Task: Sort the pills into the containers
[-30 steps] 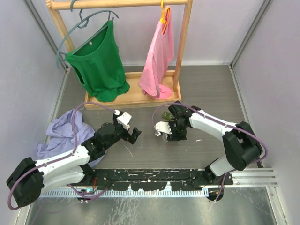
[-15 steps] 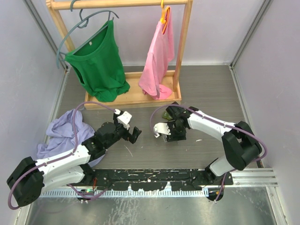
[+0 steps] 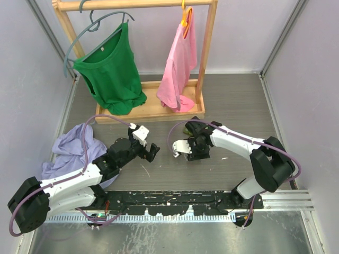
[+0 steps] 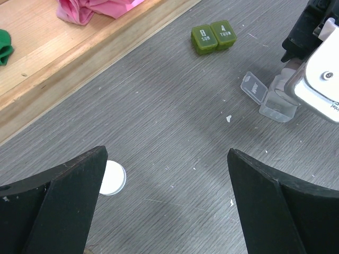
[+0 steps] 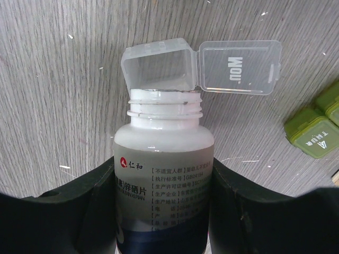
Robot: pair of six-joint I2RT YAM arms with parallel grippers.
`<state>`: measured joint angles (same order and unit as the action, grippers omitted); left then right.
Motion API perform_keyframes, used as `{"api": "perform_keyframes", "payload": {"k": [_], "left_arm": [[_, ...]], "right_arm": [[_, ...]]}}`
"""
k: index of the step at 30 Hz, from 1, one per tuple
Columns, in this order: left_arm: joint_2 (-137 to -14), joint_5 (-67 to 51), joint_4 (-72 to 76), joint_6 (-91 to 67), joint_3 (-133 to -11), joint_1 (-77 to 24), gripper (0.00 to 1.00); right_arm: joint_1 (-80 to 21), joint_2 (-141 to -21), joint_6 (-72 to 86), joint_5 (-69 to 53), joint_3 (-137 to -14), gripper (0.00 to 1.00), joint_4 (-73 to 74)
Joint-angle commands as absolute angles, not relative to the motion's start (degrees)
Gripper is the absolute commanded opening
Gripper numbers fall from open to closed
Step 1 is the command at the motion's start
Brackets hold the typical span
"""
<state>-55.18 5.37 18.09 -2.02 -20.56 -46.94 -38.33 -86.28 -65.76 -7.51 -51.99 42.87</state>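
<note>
Top view: the left end effector [image 3: 151, 152] and right end effector [image 3: 186, 150] face each other over the tabletop [image 3: 238, 106]; the boxes are unreadable here.

Left wrist: jaws wide, empty. A cap [image 4: 112, 178] lies beside one jaw, with the shut green pill box [image 4: 213, 37] and clear pill box [image 4: 270, 100] ahead.

Right wrist: jaws clamp the uncapped bottle [image 5: 164, 159], its mouth at the open clear compartment; no pill seen. Sorting is judged barely begun.

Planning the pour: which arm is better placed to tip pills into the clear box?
Right: the right gripper holds the uncapped bottle, mouth at the open clear box; the left gripper hangs open, empty.
</note>
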Motion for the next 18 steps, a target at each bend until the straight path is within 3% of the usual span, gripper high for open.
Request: {"api": "perform_keyframes", "payload": {"k": [1, 18], "left_arm": [[-55.1, 5.7, 19.6, -1.1, -22.9, -47.1, 0.98], [-55.0, 5.7, 19.5, -1.1, -23.0, -47.1, 0.98]], "right_arm": [[-39.2, -86.3, -65.2, -5.7, -54.3, 0.21, 42.5], [-39.5, -85.8, -64.3, -8.3, -55.4, 0.21, 44.0]]}}
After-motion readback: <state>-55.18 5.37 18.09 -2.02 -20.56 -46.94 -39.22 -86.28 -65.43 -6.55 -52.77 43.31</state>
